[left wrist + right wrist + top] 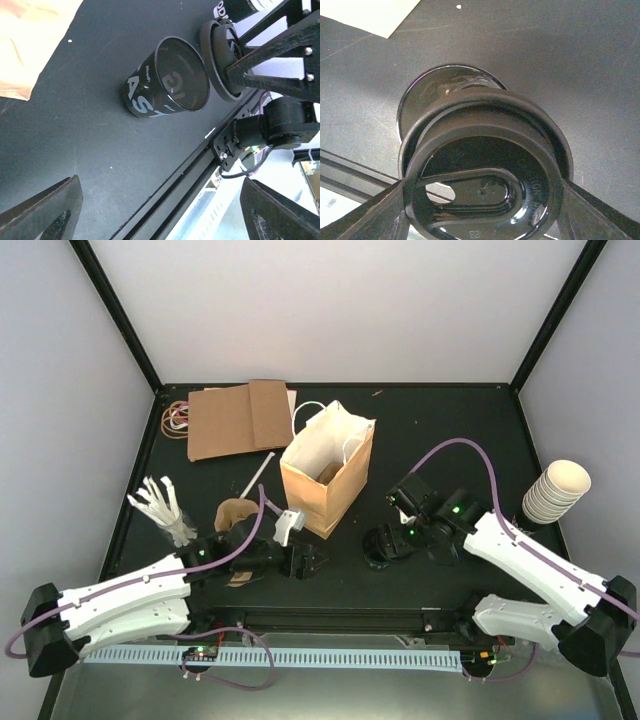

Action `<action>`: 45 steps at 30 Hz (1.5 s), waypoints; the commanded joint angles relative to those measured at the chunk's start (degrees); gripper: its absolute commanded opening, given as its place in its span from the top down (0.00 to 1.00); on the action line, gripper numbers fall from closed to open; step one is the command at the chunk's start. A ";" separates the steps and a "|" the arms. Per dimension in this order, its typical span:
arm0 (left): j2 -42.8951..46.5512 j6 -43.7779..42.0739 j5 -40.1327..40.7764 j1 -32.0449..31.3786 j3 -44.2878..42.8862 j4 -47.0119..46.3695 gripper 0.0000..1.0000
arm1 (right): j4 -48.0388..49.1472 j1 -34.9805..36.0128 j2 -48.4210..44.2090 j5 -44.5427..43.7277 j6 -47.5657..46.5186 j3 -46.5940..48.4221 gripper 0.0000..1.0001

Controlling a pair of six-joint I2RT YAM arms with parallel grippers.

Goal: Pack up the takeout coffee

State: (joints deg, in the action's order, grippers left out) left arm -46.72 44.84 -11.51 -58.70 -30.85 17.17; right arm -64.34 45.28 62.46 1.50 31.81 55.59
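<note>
The right gripper pinches a round black plastic lid just above, not yet centred on, the upright, lidless dark coffee cup near the black table's front edge. The left gripper waits alongside, spread and empty.

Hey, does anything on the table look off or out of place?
One dark cup near the front edge is uncovered. A black lid is pinched in the right gripper, off to one side of the rim rather than seated.
</note>
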 commanded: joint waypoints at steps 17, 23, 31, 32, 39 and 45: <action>-9.24 5.45 1.39 -0.72 1.54 -12.29 0.38 | 2.45 3.45 5.61 -1.28 -2.00 2.06 0.24; -10.50 5.69 1.50 -0.72 1.82 -13.73 0.37 | 2.76 3.86 6.61 -1.48 -2.52 2.38 0.24; -12.43 5.96 1.25 -0.72 1.85 -15.40 0.38 | 3.32 4.51 7.72 -1.50 -2.69 2.21 0.24; -12.62 5.96 1.29 -0.72 1.87 -15.49 0.38 | 3.37 4.55 7.81 -1.50 -2.71 2.16 0.24; -14.15 6.22 1.32 -0.72 1.80 -16.22 0.41 | 3.57 4.98 8.77 -1.76 -2.95 2.26 0.24; -15.44 6.32 1.09 -0.72 1.51 -17.20 0.48 | 3.58 5.31 8.94 -1.70 -3.07 2.90 0.25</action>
State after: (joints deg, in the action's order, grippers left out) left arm -61.36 50.61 -10.57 -59.02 -29.04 2.79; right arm -61.65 50.02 71.40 0.43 29.45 56.51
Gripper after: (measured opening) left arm 0.532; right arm 0.762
